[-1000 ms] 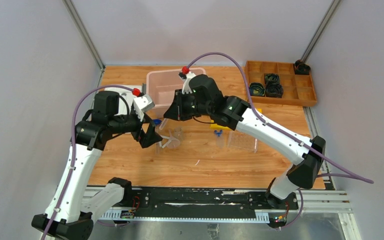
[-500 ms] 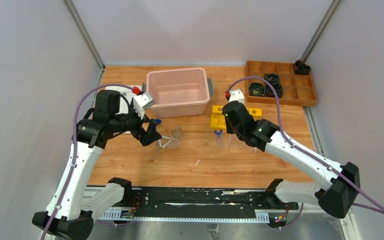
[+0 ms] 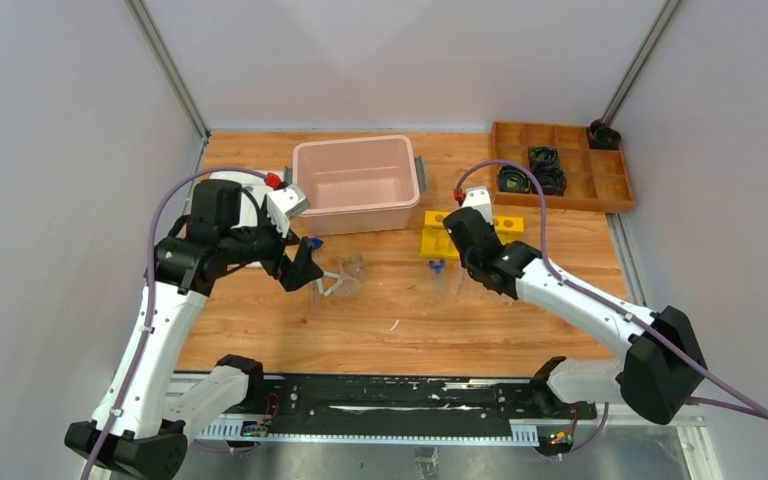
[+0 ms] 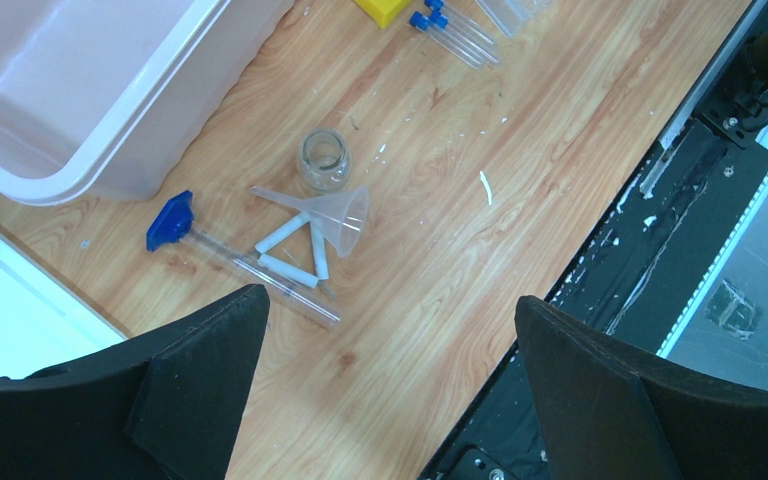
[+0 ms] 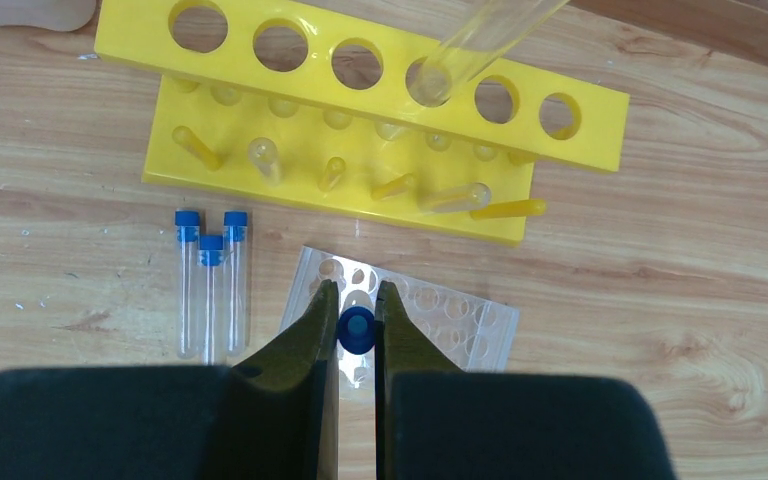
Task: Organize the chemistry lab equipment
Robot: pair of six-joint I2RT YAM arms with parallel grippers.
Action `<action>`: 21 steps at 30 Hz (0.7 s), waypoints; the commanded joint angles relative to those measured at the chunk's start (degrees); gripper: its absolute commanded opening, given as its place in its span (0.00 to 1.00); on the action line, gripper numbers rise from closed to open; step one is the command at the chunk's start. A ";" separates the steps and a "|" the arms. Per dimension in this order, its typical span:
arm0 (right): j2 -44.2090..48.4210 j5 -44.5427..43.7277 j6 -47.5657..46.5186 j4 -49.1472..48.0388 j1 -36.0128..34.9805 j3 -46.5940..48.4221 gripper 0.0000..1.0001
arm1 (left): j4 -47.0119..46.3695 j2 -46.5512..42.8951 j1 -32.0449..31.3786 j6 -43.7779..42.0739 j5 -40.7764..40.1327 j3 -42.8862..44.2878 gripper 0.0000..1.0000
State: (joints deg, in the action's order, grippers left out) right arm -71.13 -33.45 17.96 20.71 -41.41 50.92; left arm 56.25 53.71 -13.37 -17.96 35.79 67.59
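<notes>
Blue-capped tube: pinched at its cap between the two fingers of the right claw, which is closed almost fully onto it.
Tube axis: seen end-on from the right wrist, cap toward the camera and body running away toward the desk; only the round top of the cap shows.
Under the tube: clear rack, with its grid of holes directly below the cap.
Farther out: yellow rack, its long axis across the view; a clear tube leans with its lower end at the fourth hole from the left.
Beside the clear rack: three loose tubes lying flat and parallel, caps toward the yellow rack.
Left claw: spread wide, gripping nothing, above the desk.
Under it: funnel on its side, spout toward the pink bin; beaker mouth up, just beside it; thin rod lying diagonally, blue end nearest the bin.
Top view alone: both arms together and the wooden tray at the far right; the held tube is hidden there.
</notes>
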 commanded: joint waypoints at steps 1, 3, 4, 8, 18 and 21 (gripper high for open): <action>-1.55 1.09 1.84 -1.81 1.16 -0.85 0.00 | -0.82 -0.09 -0.26 -0.35 0.20 -0.17 1.00; -2.06 2.14 2.14 -1.83 1.51 -0.98 0.00 | -0.87 -0.02 -0.24 -0.47 0.16 -0.22 1.00; -2.27 2.48 2.32 -1.81 1.63 -0.99 0.00 | -0.88 -0.09 -0.25 -0.46 0.16 -0.26 1.00; -2.52 3.69 2.69 -2.48 1.87 -1.79 0.00 | -0.81 0.07 -0.26 -0.43 0.24 -0.36 1.00; -4.02 5.80 4.01 -2.56 2.22 -3.00 0.00 | -0.87 -0.18 -0.26 -0.54 0.02 -0.27 1.00; -4.55 6.80 4.36 -2.58 2.25 -3.10 0.00 | -0.81 -0.19 -0.26 -0.57 -0.19 -0.18 1.00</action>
State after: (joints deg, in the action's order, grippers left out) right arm -74.94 -27.86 20.78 18.68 -39.97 48.73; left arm 56.25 53.74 -13.37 -18.00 35.73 67.57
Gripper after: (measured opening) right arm 0.112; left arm 0.997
